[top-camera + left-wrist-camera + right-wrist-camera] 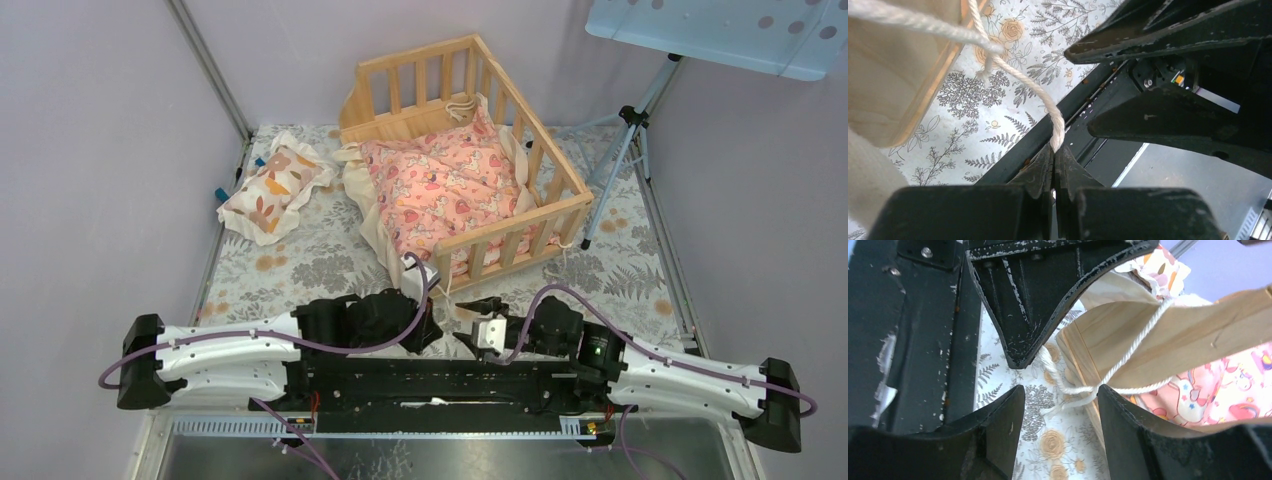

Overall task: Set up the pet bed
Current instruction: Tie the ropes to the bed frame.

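The pet bed (510, 235), a light wooden frame with slatted rails, stands at the back centre of the table with a pink patterned cushion (450, 185) inside. A white cord (1018, 80) is tied at its near left corner. My left gripper (1054, 150) is shut on the cord's end, just in front of that corner (435, 298). My right gripper (1060, 392) is open right beside it (465, 318); the cord's knot (1083, 389) lies just beyond its fingertips, against the wooden corner (1168, 340). The cushion (1198, 400) shows behind the rail.
A small cream pillow with orange leaf prints (275, 190) lies left of the bed on the floral tablecloth (300, 260). A tripod (625, 150) stands at the right of the table. A metal post (210, 65) rises at the back left corner.
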`<action>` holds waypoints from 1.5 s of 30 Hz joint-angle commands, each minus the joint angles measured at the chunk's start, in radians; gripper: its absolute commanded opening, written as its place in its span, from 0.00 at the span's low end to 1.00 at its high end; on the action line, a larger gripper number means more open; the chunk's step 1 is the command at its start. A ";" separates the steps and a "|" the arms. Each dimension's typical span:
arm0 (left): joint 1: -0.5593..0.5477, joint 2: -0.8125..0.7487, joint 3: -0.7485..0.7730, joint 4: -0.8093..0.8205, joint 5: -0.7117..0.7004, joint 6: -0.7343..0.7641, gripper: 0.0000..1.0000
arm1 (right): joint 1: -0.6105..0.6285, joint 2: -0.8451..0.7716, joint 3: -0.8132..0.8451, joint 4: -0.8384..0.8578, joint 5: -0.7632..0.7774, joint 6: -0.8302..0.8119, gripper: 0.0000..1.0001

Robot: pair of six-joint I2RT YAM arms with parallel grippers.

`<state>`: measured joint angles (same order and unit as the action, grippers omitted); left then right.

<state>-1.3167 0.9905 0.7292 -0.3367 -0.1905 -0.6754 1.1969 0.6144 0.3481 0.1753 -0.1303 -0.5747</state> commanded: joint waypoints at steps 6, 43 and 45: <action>-0.003 0.005 0.090 -0.030 0.065 0.091 0.00 | 0.004 0.145 0.107 -0.010 -0.037 -0.229 0.58; -0.003 -0.316 -0.064 0.052 -0.304 -0.056 0.65 | 0.004 0.216 0.093 0.044 -0.212 -0.145 0.00; -0.003 -0.295 -0.061 0.087 -0.333 -0.064 0.65 | 0.004 0.224 0.088 0.074 -0.211 -0.142 0.00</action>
<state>-1.3167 0.6807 0.6739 -0.3534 -0.3954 -0.6987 1.1969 0.8211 0.4175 0.1761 -0.2977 -0.7341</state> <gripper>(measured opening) 0.645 0.026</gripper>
